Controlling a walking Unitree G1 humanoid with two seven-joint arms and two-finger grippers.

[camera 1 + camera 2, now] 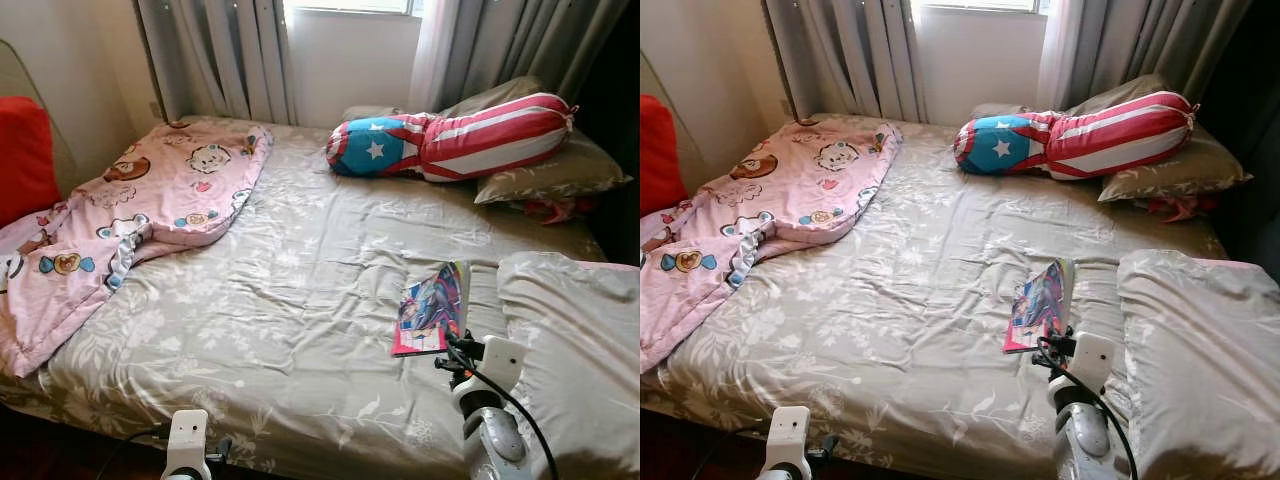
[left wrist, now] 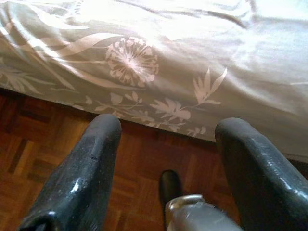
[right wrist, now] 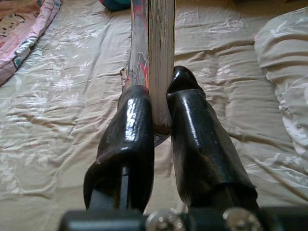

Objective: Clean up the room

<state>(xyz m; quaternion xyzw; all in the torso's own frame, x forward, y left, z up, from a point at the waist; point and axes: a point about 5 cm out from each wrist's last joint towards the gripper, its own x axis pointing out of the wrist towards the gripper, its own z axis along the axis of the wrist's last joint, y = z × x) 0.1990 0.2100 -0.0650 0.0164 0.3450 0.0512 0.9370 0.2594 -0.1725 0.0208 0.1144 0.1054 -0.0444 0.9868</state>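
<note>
Now our right gripper [image 3: 161,122] pinches book [image 1: 432,310] by near edge, jaws tight on pages, book on bed [image 1: 300,300] beside pillow [image 1: 575,340]. We judge it light, floppy, glossy; safer hold near spine. Left gripper [image 2: 168,159] wide, idle.

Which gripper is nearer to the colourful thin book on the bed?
Right. The right gripper is clamped on the colourful thin book; the left gripper hangs open at the bed's edge.

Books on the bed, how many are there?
1. The book lies at the bed's near right side, beside the folded duvet, with the right gripper clamped on its edge. Others may be hidden under the bedding.
</note>
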